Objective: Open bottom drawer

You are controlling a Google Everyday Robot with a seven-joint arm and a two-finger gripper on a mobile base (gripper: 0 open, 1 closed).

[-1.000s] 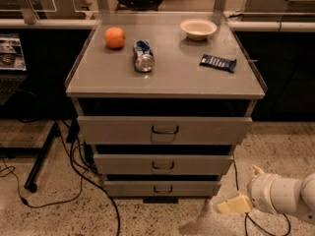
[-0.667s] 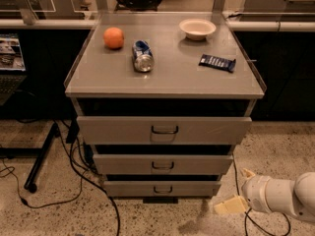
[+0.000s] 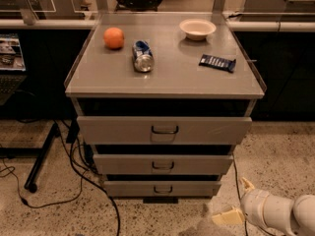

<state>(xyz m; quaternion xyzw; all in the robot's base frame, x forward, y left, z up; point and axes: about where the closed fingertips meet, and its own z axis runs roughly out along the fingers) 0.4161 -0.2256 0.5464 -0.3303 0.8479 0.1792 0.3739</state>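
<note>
The bottom drawer (image 3: 162,187) is the narrowest grey front, lowest on the grey metal cabinet, with a small dark loop handle (image 3: 163,189). Its front sits close under the middle drawer and no tray shows. My gripper (image 3: 235,200) is low at the bottom right, near the floor, to the right of the bottom drawer's right end and apart from it. Its two pale fingers (image 3: 226,216) are spread and hold nothing. The white arm runs off the right edge.
The middle drawer (image 3: 162,164) and the top drawer (image 3: 164,130) are above. On the cabinet top lie an orange (image 3: 113,38), a crushed can (image 3: 142,56), a white bowl (image 3: 197,28) and a dark snack bar (image 3: 217,62). Black cables (image 3: 88,181) and a stand leg (image 3: 42,156) lie left.
My gripper and arm have shifted slightly left and a little lower, toward the cabinet's bottom right corner. The drawers and the things on top have not moved.
</note>
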